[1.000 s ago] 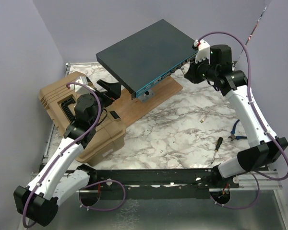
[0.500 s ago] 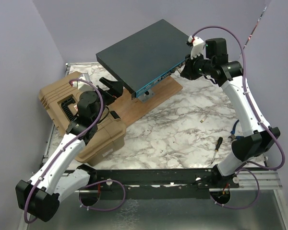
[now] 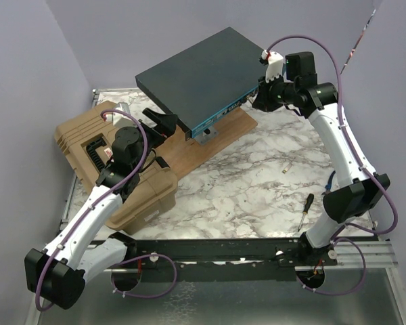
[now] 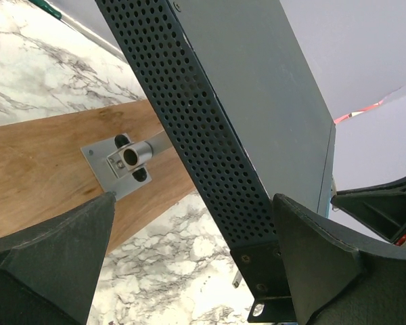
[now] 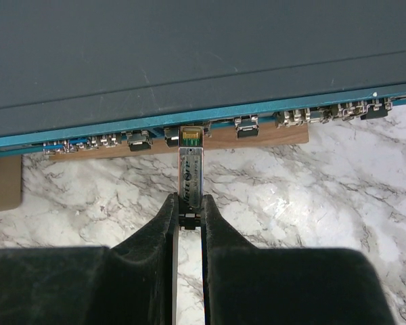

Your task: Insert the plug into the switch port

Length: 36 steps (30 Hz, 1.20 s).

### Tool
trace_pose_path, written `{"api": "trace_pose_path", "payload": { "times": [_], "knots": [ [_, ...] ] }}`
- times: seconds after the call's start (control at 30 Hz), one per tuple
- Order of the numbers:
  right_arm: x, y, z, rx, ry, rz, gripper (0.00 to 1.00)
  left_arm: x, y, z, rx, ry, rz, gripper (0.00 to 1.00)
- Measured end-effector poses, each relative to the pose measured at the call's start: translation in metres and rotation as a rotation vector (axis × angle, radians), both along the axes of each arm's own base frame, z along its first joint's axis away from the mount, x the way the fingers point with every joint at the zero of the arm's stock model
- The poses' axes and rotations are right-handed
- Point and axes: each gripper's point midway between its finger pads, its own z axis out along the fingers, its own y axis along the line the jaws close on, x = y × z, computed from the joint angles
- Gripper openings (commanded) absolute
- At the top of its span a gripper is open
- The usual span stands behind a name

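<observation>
The switch [image 3: 203, 71], a flat dark grey box with a thin teal front face, stands raised on a wooden board. My right gripper [image 5: 190, 206] is shut on the rear end of a slim silver plug [image 5: 191, 172]. The plug points straight at the teal face [image 5: 271, 112], and its green-striped tip sits at the mouth of a small port in the row. In the top view the right gripper [image 3: 257, 101] is at the switch's right front end. My left gripper [image 3: 164, 124] is open and empty, its jaws either side of the switch's perforated side wall [image 4: 223, 135] without touching it.
A tan ribbed plastic case [image 3: 88, 135] lies at the left under my left arm. The wooden board [image 3: 210, 139] carries a metal bracket [image 4: 125, 162]. A screwdriver [image 3: 306, 206] and blue-handled pliers [image 3: 335, 189] lie on the marble at the right.
My right gripper has moved slightly left with the plug, closer to the switch's front face. My left gripper has moved a little right toward the switch's near corner.
</observation>
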Motion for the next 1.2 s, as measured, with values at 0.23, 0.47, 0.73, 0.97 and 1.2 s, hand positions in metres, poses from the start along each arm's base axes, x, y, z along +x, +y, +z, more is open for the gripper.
{"api": "trace_pose_path", "payload": {
  "times": [0.23,0.47,0.73,0.97,1.2],
  "knots": [
    [0.0042,0.0008,0.0015,-0.001,-0.005,-0.003,0.01,0.0000,-0.0016,0.0016,-0.011,-0.003,-0.006,0.99],
    [0.0067,0.0014,-0.0045,-0.006,0.009,-0.004,0.01,-0.0001,-0.0019,0.0017,-0.012,-0.003,-0.008,0.99],
    [0.0069,0.0012,-0.0044,-0.006,0.008,-0.005,0.01,-0.0002,-0.0021,0.0017,-0.013,-0.003,-0.009,0.99],
    [0.0065,0.0040,0.0005,-0.001,-0.001,0.003,0.01,-0.0002,-0.0021,0.0017,-0.013,-0.003,-0.009,0.99],
    [0.0054,0.0067,-0.0004,-0.016,0.007,0.002,0.01,-0.0002,-0.0021,0.0017,-0.013,-0.003,-0.009,0.99]
  ]
}}
